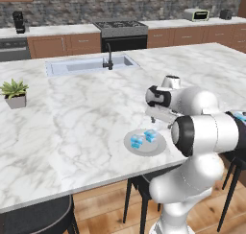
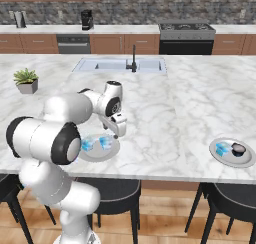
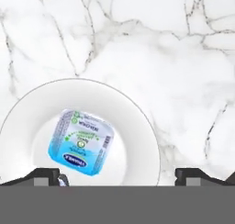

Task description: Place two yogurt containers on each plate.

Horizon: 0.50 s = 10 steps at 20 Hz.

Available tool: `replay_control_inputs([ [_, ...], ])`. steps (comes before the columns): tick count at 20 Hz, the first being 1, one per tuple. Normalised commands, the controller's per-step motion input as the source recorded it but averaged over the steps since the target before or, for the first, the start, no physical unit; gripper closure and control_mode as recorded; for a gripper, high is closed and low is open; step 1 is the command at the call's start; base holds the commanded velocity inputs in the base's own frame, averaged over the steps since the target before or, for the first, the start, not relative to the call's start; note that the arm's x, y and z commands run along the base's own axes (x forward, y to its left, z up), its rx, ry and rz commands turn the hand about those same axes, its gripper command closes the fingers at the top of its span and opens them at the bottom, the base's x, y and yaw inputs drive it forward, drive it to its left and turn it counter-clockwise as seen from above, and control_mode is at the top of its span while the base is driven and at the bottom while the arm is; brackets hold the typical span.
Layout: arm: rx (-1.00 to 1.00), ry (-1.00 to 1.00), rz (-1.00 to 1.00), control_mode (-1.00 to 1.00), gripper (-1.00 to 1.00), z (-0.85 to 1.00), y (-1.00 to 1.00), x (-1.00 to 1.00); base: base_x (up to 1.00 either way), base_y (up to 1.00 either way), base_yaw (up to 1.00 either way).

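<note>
Yogurt cup (image 3: 81, 142) on plate (image 3: 137, 122) looked light, stiff, best pinched across flat sides; end effector (image 3: 119, 177) spread wide, empty.

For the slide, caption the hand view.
Open fingers over a grey plate holding a blue yogurt container on marble.

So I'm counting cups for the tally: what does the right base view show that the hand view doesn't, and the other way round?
Right base view alone: a second plate at the island's far right, holding one yogurt container and a dark round thing; also the sink and potted plant.
Hand view alone: the printed label on a container's lid.
Both: the near plate on the marble counter, under the open gripper.
</note>
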Motion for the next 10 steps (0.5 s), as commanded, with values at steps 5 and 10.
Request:
replay_control_inputs([
  [5,0.00,-0.21,0.26,-1.00,-1.00,0.30,0.13,-1.00,0.00,0.00,0.00],
  [10,-0.06,-0.20,0.38,-1.00,-1.00,0.36,0.08,-0.94,0.00,0.00,0.00],
])
